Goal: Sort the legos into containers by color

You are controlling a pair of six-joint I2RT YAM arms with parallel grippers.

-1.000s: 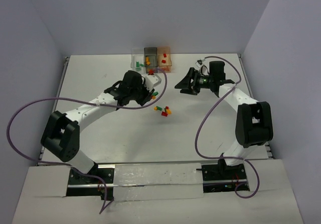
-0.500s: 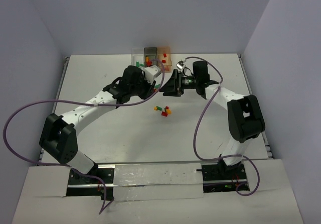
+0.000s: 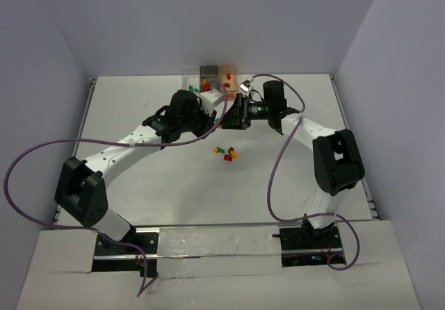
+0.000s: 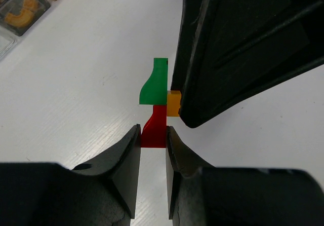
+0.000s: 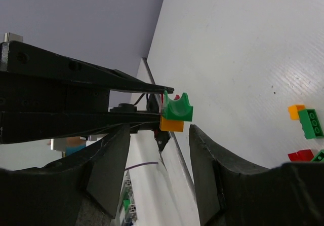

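My left gripper is shut on a red lego that is stuck to a green lego and an orange lego, held above the table. My right gripper is open and faces this cluster, with the green piece and orange piece just past its fingertips. Neither right finger touches the orange piece. In the top view both grippers meet near the cluster. The clear, dark grey and orange containers stand in a row at the back.
Several loose legos lie on the table in front of the grippers; they also show in the right wrist view. The containers hold a few bricks. Purple cables loop beside both arms.
My right gripper has swung left from the table's right side until it meets my left gripper. My left gripper has lifted the lego cluster slightly toward the back.
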